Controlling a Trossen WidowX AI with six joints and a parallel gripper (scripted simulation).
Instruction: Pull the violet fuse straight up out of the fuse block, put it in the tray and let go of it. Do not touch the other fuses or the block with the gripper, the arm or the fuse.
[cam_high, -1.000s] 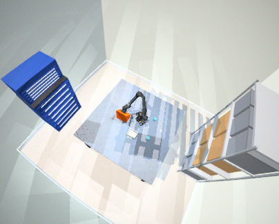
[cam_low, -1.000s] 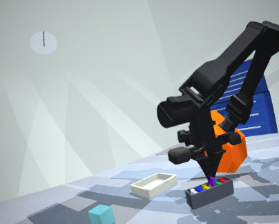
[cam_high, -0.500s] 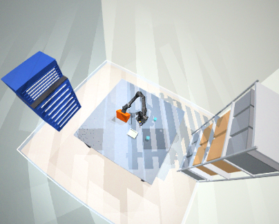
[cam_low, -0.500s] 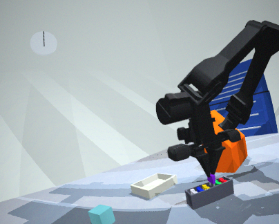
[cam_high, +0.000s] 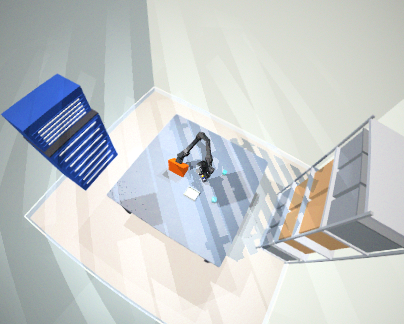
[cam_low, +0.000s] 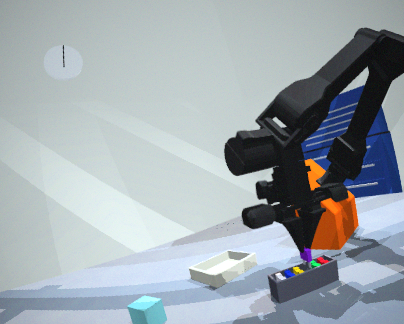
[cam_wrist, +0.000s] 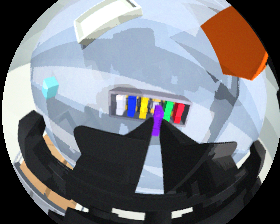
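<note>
Gripper (cam_low: 306, 250) nearly closed, pinching the violet fuse (cam_low: 306, 255) just above the fuse block (cam_low: 300, 285) — extraction underway; next: lift straight, clear the neighbours, cross to the tray (cam_low: 223, 267).

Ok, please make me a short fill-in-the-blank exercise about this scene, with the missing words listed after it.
1. The gripper is shut on the ____ fuse.
2. In the fuse block, the fuse at the end nearest the orange box is ____.
3. The white tray holds ____ fuses.
4. The small cube near the tray is ____ in colour.

Missing words: violet; red; no; cyan
</note>
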